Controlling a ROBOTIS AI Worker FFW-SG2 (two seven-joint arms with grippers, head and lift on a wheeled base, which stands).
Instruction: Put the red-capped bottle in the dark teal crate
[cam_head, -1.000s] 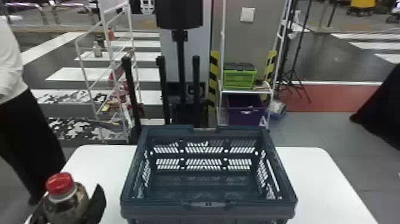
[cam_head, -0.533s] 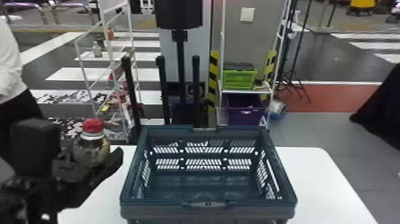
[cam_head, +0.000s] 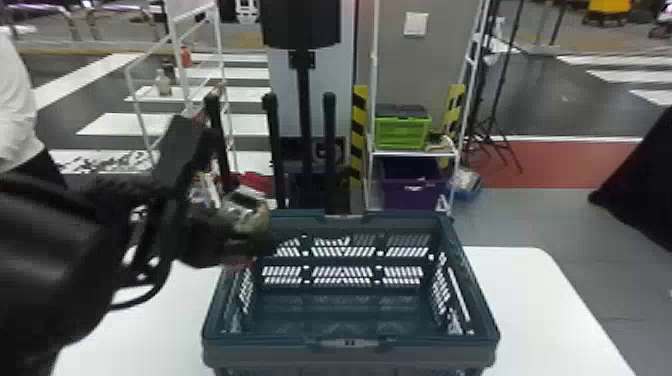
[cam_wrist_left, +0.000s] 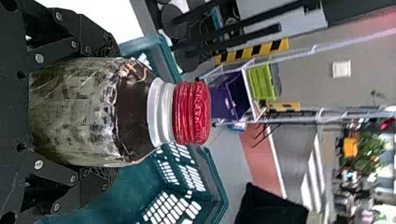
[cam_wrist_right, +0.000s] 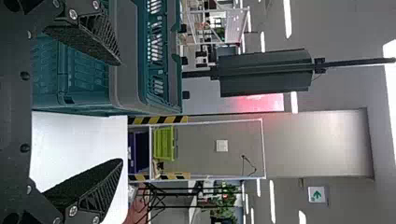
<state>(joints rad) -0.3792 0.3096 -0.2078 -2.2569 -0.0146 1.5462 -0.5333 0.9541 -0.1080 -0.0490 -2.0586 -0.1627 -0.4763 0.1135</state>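
Striped floor (cam_head: 107, 125) and metal racking are seen beyond a white table (cam_head: 525, 295), with a lime-green crate (cam_head: 402, 132) set on a shelf (cam_head: 412, 154) at 1 o'clock and a purple bin (cam_head: 410, 192) kept beneath it. At the middle of the scene, toward 6 o'clock, the dark teal crate (cam_head: 225, 352) is placed on the table, its open top turned upward and its interior exposed through slotted walls. The red-capped bottle (cam_head: 245, 220) is held aloft near the crate's far 10 o'clock corner by the left gripper (cam_head: 227, 240), whose arm is extended from 9 o'clock. Whether the bottle is fully inside the line of the rim cannot be told. In the left wrist view, the bottle's body is clasped between the fingers of the left gripper (cam_wrist_left: 114, 112), and the red cap (cam_wrist_left: 191, 113) is left uncovered, pointed away from the palm and slanting downward in the room. In the right wrist view, the fingers of the right gripper (cam_wrist_right: 121, 112) are spread wide, with nothing gripped between them; the teal crate and white tabletop are captured beyond.
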